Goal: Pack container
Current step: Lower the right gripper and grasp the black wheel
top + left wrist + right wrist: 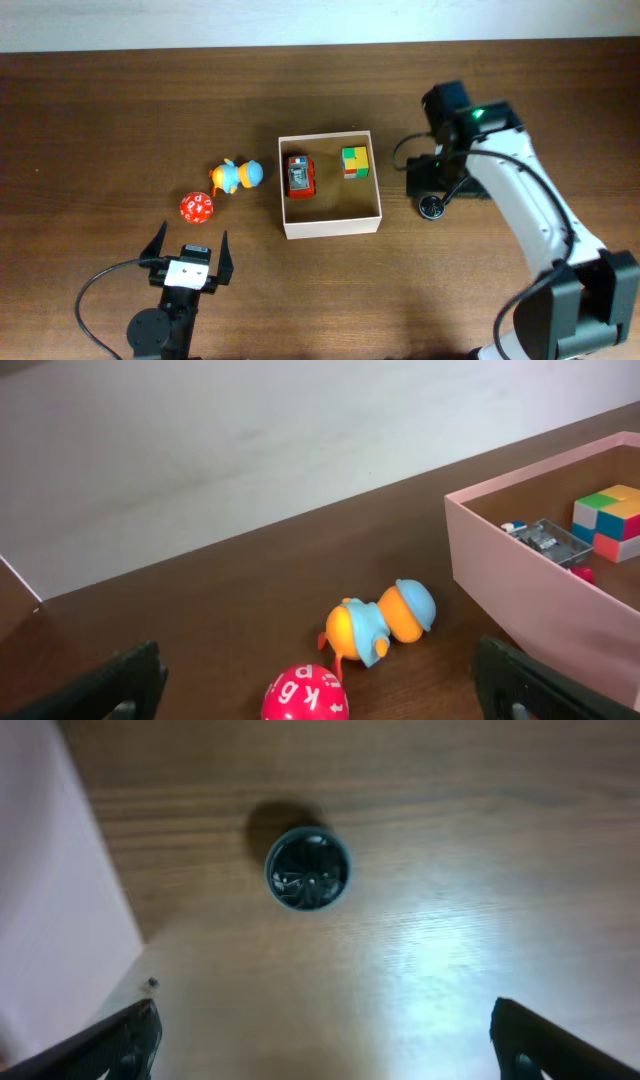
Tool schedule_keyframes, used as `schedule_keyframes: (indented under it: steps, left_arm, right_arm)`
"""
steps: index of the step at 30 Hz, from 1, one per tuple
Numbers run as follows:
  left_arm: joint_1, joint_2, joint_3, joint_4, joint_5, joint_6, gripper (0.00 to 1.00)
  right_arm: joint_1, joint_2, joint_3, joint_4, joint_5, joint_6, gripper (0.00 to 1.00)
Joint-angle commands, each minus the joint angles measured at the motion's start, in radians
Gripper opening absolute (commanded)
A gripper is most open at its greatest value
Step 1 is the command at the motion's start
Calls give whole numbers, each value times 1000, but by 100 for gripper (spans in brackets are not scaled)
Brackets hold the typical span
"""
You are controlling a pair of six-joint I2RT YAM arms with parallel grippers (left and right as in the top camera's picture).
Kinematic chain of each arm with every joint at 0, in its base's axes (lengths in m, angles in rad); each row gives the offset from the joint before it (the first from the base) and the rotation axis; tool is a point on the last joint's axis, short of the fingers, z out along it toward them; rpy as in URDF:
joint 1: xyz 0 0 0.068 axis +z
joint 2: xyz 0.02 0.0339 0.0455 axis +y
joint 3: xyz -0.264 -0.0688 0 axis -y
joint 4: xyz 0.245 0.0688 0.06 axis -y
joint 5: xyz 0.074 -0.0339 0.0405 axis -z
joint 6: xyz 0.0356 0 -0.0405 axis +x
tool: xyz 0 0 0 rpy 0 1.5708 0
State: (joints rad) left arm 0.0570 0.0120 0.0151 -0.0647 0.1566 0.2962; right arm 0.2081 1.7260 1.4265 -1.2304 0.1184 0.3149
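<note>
The container (pixel 330 228) is a square white-walled box in the middle of the table; it also shows at the right of the left wrist view (pixel 520 570). Inside lie a red toy car (pixel 299 175) and a multicoloured cube (pixel 355 161). An orange and blue toy bird (pixel 236 176) and a red lettered ball (pixel 196 208) lie left of the box. My left gripper (pixel 188 252) is open and empty, just short of the ball (pixel 305 695). My right gripper (pixel 424 180) is open and empty above a small dark round cap (pixel 308 870) right of the box.
The box wall fills the left edge of the right wrist view (pixel 50 900). A pale wall runs behind the table's far edge (pixel 250 450). The right arm (pixel 530 210) reaches across the right side of the table.
</note>
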Motion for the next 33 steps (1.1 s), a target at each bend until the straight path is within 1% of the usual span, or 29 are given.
schedule_keyframes:
  steps: [1,3,7,11,14,20,26,33]
  left_arm:
    - [-5,-7,-6,-2,-4,11,99]
    - [-5,-7,-6,-2,-4,12,99]
    - [-5,-7,-6,-2,-4,12,99]
    - [-5,-7,-6,-2,-4,12,99]
    - [-5,-7,-6,-2,-4,12,99]
    - [-5,-7,-6,-2,-4,12,99]
    - [-5,-7,-6,-2,-4,12,99]
    - [-5,-7,-6,-2,-4,12,99]
  right_arm:
    - [-29,-11,-84,74,-6,13,99]
    - [-51,-11,-121,125,-10,13,96]
    - [-82,-11,-204,246,-41,12,92]
    - [-86,-7,-289,385,-86,-16,91]
    - [-85,-2,-333,456,-109,-23,91]
    - [-85,3,-368,505,-111,-26,90]
    - [-85,11,-419,572,-112,-29,86]
    - [-85,46,-429,592,-115,-29,85]
